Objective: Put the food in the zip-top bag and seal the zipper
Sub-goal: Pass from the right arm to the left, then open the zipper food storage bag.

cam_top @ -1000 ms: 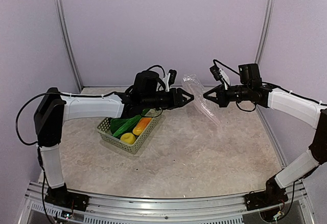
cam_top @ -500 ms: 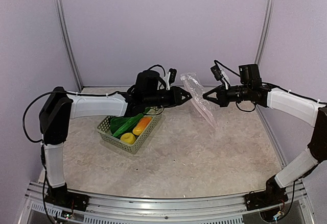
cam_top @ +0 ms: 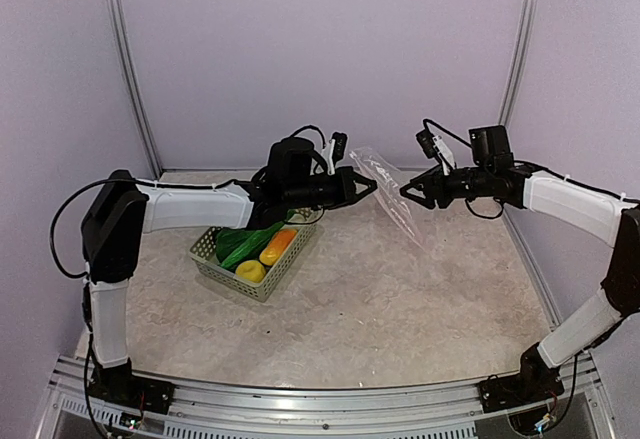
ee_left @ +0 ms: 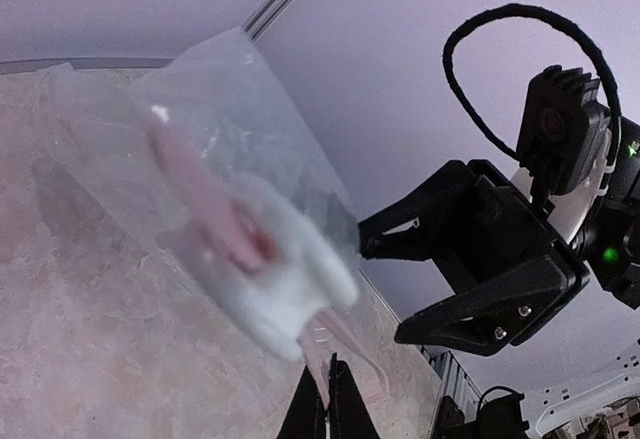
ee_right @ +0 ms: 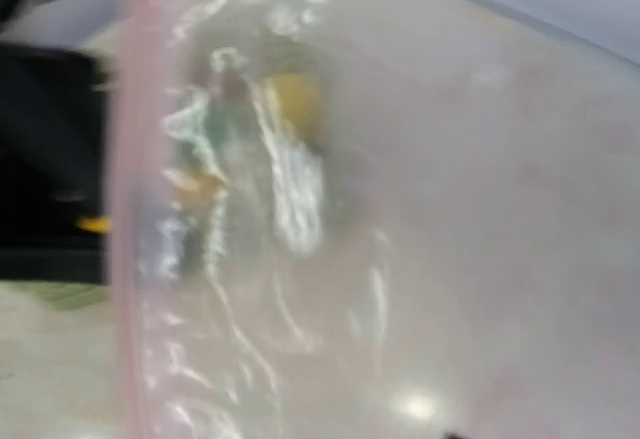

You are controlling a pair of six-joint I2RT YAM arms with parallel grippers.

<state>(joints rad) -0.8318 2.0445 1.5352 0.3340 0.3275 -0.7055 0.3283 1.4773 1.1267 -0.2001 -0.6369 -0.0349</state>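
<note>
On the table [cam_top: 380, 309], left of the middle and nearest the arm bases, sits a pale green slatted basket [cam_top: 222, 272] that holds the food: a yellow lemon [cam_top: 250, 271] at its near end, an orange piece [cam_top: 279, 246] just beyond it, and green leafy pieces [cam_top: 243, 243] lying along the left side. None of the food is inside the zip-top bag [cam_top: 395, 204], which hangs in the air farther back and to the right, above the table and well apart from the basket. The left arm stretches across above the basket's far end, and the left claw [cam_top: 366, 187] is pinched tight on the upper left edge of the bag; in the left wrist view its two dark fingertips [ee_left: 340, 414] meet at the bottom of the frame with the clear plastic caught between them, and the bag billows up and away from them, crumpled and blurred. Just to the right of the bag, the right claw [cam_top: 410, 190] points left toward it with its jaws spread wide, holding nothing; the left wrist view shows both of its black fingers splayed close beside the bag's far edge. In the right wrist view the bag fills the frame, blurred, with the zipper [ee_right: 130, 219] showing as a pale pinkish strip running down the left side. The purple back wall [cam_top: 320, 49] stands behind.
</note>
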